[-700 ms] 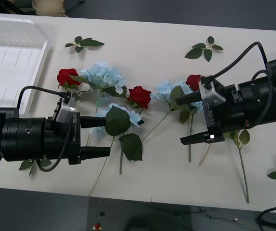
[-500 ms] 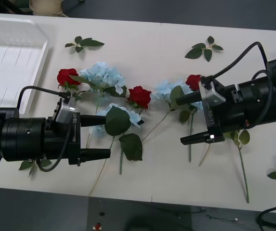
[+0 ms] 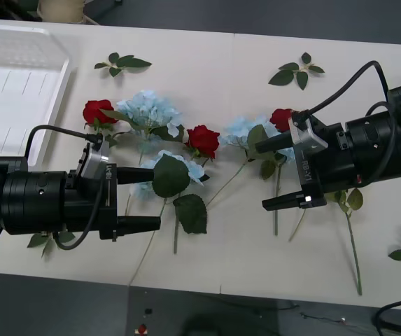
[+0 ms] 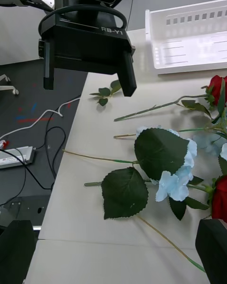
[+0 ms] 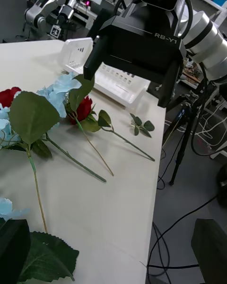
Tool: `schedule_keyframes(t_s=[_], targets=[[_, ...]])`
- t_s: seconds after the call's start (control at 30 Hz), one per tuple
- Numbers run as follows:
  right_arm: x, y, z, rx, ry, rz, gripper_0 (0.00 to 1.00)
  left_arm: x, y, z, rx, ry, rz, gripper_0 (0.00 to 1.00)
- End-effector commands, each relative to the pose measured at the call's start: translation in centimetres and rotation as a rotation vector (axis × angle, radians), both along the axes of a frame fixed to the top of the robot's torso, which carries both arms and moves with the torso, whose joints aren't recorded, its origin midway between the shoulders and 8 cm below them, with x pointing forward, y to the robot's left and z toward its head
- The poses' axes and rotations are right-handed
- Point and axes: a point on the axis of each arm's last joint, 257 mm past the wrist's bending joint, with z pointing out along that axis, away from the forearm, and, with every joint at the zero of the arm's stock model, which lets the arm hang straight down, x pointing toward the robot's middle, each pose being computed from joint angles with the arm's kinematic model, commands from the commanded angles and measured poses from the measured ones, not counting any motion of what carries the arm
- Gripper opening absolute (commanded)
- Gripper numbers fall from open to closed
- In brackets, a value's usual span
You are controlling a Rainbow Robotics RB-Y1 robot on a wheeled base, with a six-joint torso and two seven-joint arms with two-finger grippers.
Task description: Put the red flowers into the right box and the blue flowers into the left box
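Red flowers [image 3: 203,139] and blue flowers [image 3: 148,108] lie mid-desk [image 3: 207,70], stems trailing toward the near edge. Left pincer [image 3: 138,199] and right pincer [image 3: 276,173] hover released, seemingly untouching. Left box [image 3: 18,84] far-left.

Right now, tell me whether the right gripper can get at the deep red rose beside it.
Probably yes. The right gripper is open beside the deep red rose, nothing between them, though a pale blue hydrangea head crowds the bloom.
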Motion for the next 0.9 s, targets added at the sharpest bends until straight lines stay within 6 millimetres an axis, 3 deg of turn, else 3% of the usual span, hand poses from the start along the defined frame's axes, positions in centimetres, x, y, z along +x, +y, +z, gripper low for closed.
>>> schedule_keyframes(t_s=[0.03, 0.9], targets=[[0.27, 0.36, 1.68, 0.0, -0.088, 0.024, 1.0, -0.5, -0.6, 0.95, -0.004, -0.049, -0.029, 1.0], [0.27, 0.36, 1.68, 0.0, -0.088, 0.024, 1.0, -0.5, -0.6, 0.95, -0.004, -0.049, -0.029, 1.0]])
